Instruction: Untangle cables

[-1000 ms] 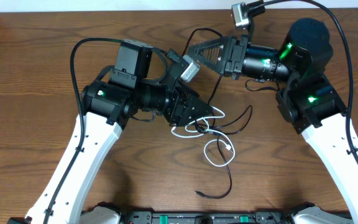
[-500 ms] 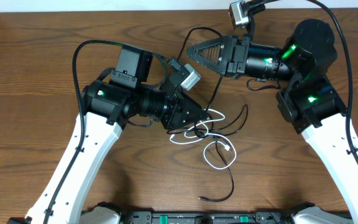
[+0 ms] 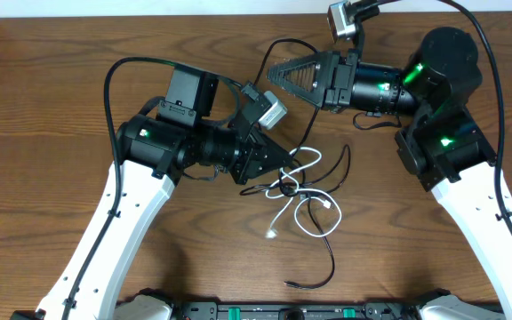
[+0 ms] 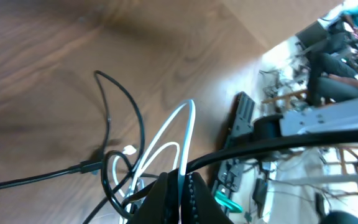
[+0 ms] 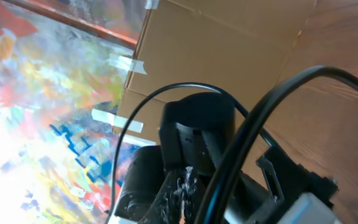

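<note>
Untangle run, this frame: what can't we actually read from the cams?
- Overhead: the knot is partly under the left gripper, so the crossing order is unreadable.
- Right wrist view: the right gripper is blurred, at the bottom edge, beside the black cable. Unclear whether it pinches the black cable.
- Overhead: the plugs are too small, and blurred in the left wrist view. Type unreadable.
</note>
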### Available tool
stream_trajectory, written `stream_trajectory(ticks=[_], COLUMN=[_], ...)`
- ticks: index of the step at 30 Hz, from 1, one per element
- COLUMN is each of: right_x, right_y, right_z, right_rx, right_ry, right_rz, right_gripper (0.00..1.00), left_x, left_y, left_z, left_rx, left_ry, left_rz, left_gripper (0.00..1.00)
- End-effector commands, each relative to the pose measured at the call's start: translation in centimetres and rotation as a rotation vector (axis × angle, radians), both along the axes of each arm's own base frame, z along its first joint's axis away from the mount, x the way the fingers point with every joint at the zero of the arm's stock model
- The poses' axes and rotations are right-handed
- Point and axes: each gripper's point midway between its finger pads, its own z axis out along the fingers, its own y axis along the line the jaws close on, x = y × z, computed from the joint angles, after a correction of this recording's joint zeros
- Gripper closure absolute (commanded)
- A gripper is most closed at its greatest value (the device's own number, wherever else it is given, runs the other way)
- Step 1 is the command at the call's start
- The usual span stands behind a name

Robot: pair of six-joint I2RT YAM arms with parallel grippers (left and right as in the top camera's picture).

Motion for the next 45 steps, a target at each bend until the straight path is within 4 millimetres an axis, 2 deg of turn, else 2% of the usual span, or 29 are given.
stream_trajectory(ticks=[1, 5, 9, 13, 16, 22, 25, 27, 28, 34, 39, 40, 45], right_x=[1.8, 5.2, 8.1, 8.9, 8.7, 8.1, 8.0, 7.5, 7.4, 6.3, 5.0, 4.4, 3.1], right_y=[-1.3, -4.4, -9.1, -14.1, -17.4, -23.3, -26.4, -29.8, -30.6, -36.0, -40.4, -42.0, -44.4], right_z=[-1.1, -5.6, -10.8, -15.4, -17.4, -18.9, -19.1, -19.3, -19.4, -19.5, -19.4, -19.4, -19.5], right_rx=[-0.050, -0.177, -0.392, -0.607, -0.743, -0.902, -0.938, -0.962, -0.968, -1.015, -1.027, -1.023, -1.018], right_ry=[-0.041, 0.122, 0.182, 0.304, 0.353, 0.412, 0.445, 0.493, 0.507, 0.559, 0.613, 0.638, 0.689], right_rz=[-0.091, -0.293, -0.547, -0.798, -0.946, -1.167, -1.263, -1.349, -1.371, -1.489, -1.587, -1.630, -1.692], right_gripper=[0.99, 0.98, 0.99, 0.98, 0.99, 0.99, 0.99, 0.99, 0.99, 0.99, 0.99, 0.99, 0.99], left_x=[3.3, 6.1, 7.7, 9.0, 10.1, 11.0, 10.5, 9.4, 9.0, 8.2, 7.6, 7.5, 6.9], left_y=[2.1, 5.3, 7.8, 10.4, 13.3, 19.9, 23.9, 27.9, 29.1, 33.1, 35.3, 36.3, 38.0], left_z=[-1.3, -2.4, -2.4, -2.4, -2.8, -3.9, -4.9, -5.8, -6.0, -6.0, -5.9, -5.8, -5.7], left_rx=[0.120, 0.191, 0.173, 0.153, 0.153, 0.182, 0.243, 0.305, 0.314, 0.281, 0.244, 0.219, 0.192], left_ry=[0.062, 0.142, 0.206, 0.259, 0.320, 0.400, 0.434, 0.473, 0.489, 0.523, 0.550, 0.556, 0.570], left_rz=[0.253, 0.509, 0.648, 0.769, 0.928, 1.215, 1.374, 1.542, 1.594, 1.722, 1.811, 1.851, 1.916], left_gripper=[0.93, 0.93, 0.92, 0.93, 0.92, 0.92, 0.93, 0.93, 0.92, 0.93, 0.93, 0.93, 0.93])
